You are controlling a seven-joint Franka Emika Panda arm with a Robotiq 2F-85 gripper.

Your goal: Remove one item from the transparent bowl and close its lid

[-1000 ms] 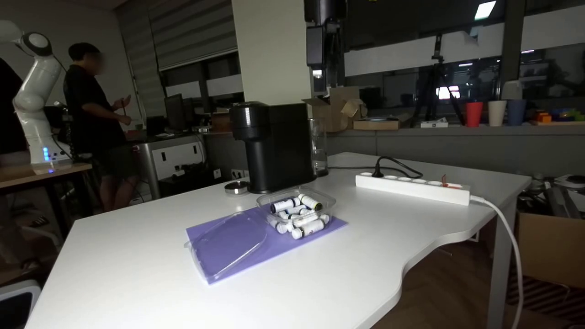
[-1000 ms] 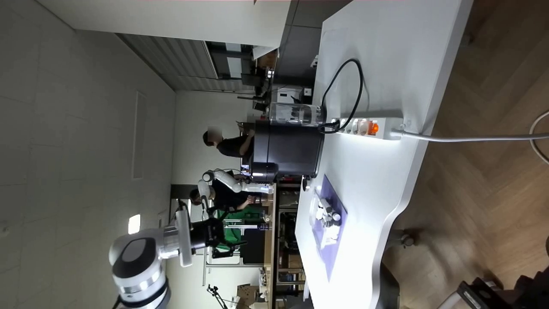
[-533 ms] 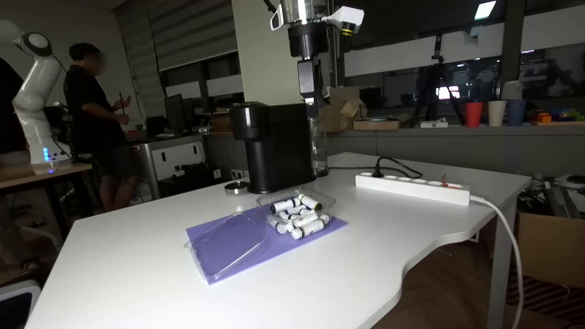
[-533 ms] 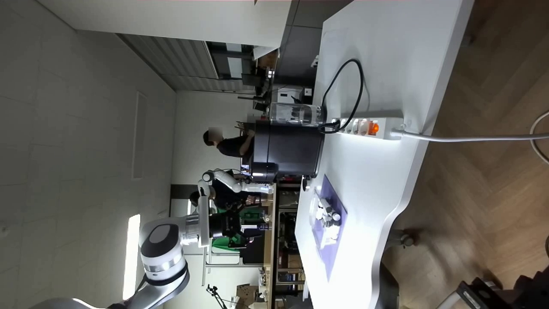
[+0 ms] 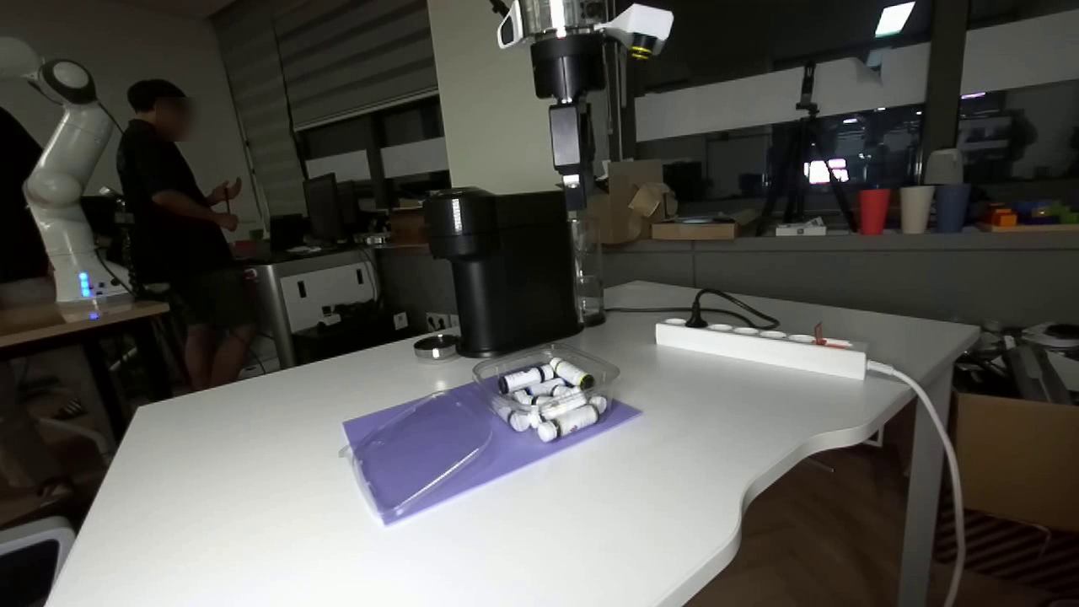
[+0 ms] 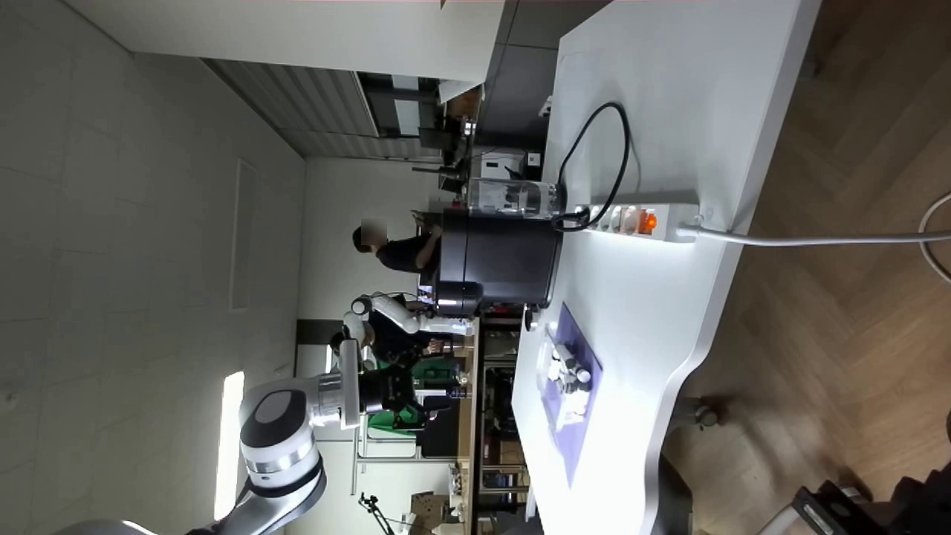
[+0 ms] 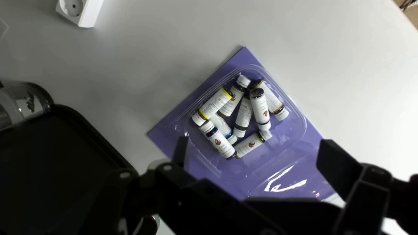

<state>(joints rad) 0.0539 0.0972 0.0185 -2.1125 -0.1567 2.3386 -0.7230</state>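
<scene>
The transparent bowl (image 5: 609, 381) stands open on the purple mat (image 5: 514, 451) and holds several small white-labelled bottles (image 5: 571, 420). Its clear lid (image 5: 421, 455) lies on the mat beside it, partly over the mat's edge. In the wrist view the bowl (image 7: 287, 130) and its bottles (image 7: 223, 143) are ahead of the fingers, and the lid (image 7: 287, 182) is partly hidden by the gripper. My gripper (image 7: 253, 155) is open and empty, fingers wide apart. In both exterior views the gripper (image 5: 577, 198) hangs well above the table, fingers pointing down (image 6: 429, 416).
A tall black coffee machine (image 5: 523, 261) with a clear tank (image 5: 590, 270) stands right behind the bowl; it fills the lower left of the wrist view (image 7: 49, 173). A white power strip (image 5: 759, 347) with cables and a round metal tin (image 5: 437, 346) are on the table.
The arm has come down and shifted toward the coffee machine side, mostly in the earlier half second; since then it has barely moved. Bowl, bottles and lid have not moved.
</scene>
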